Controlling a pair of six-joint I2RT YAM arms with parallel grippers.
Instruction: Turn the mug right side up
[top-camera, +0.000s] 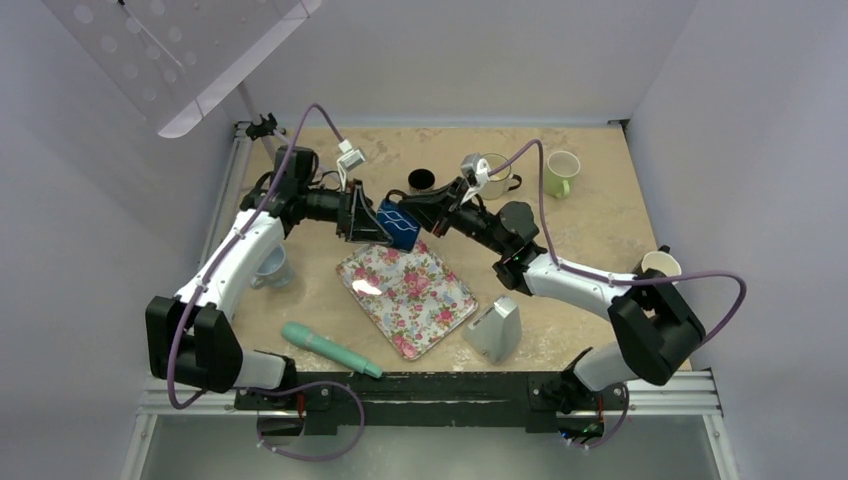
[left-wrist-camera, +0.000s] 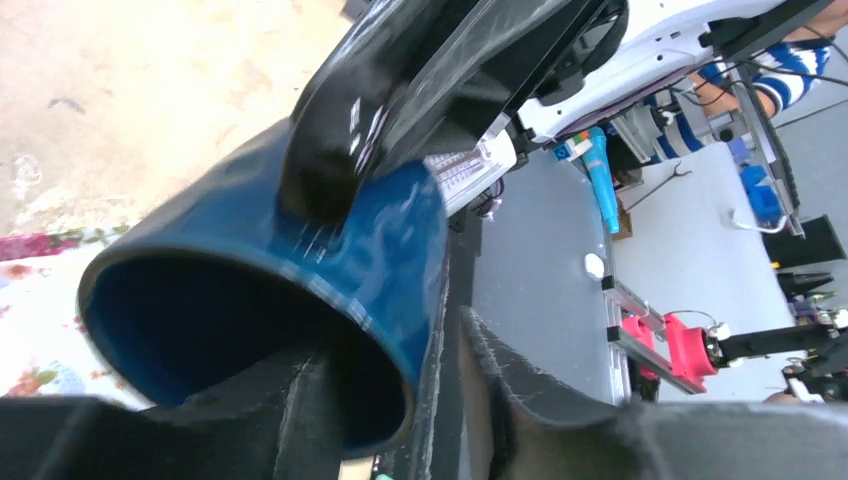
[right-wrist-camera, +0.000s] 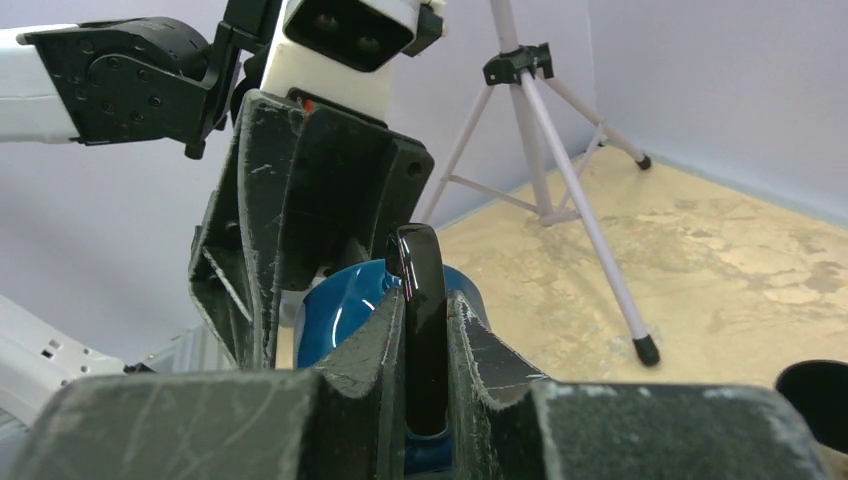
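The blue mug (top-camera: 397, 224) is suspended between the two grippers, over the far corner of the floral tray (top-camera: 420, 300), lying roughly on its side with its mouth turned toward the left gripper (top-camera: 372, 228). The right gripper (right-wrist-camera: 425, 330) is pressed together on the mug's black handle (right-wrist-camera: 420, 290), which stands upright between the two finger pads. In the left wrist view the left gripper (left-wrist-camera: 415, 400) straddles the rim of the mug (left-wrist-camera: 380, 250): one finger reaches into the dark mouth and the other stands outside the wall, with a narrow dark gap between that finger and the glaze, so the jaws are spread. Contact between the inner finger and the wall cannot be determined. From above, both grippers cover much of the mug. In the right wrist view a broad part of its blue wall shows behind the fingers, and its base is hidden.
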